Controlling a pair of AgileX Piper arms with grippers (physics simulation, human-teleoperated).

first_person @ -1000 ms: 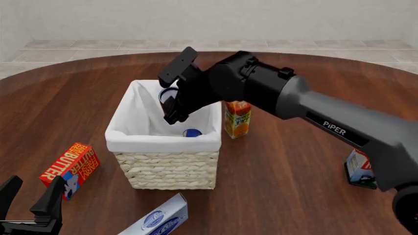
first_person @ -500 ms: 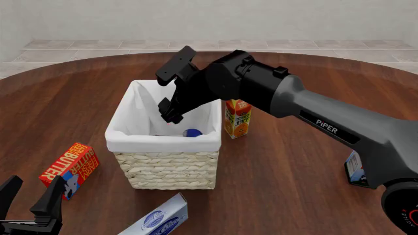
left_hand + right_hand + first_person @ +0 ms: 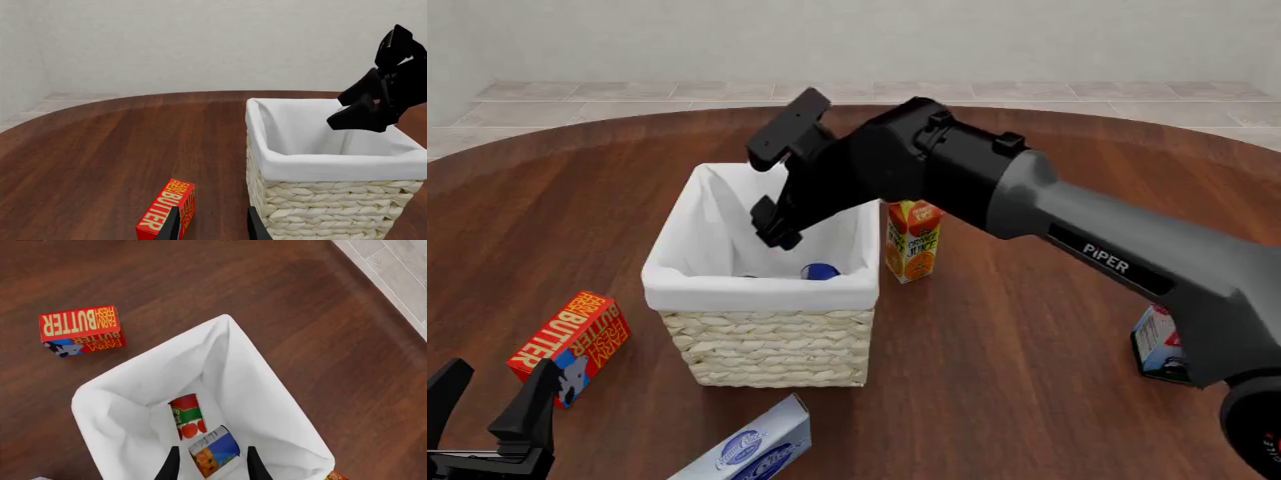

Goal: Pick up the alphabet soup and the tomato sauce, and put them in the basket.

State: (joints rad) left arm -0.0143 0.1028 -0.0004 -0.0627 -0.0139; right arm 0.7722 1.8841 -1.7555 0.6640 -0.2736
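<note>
Wicker basket (image 3: pixel 280 405) with tomato sauce (image 3: pixel 187 416) and alphabet soup (image 3: pixel 213 450) inside, right tool (image 3: pixel 210 467) spread wide above.

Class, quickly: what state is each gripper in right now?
Left gripper: open, holding nothing, low near the butter box.
Right gripper: open and empty above the basket; tomato sauce and alphabet soup lie inside.

Reads "FARM FRESH BUTTER" on the red butter box (image 3: pixel 83 331); shows "PiPER" in white on the right arm (image 3: pixel 1110 255).
</note>
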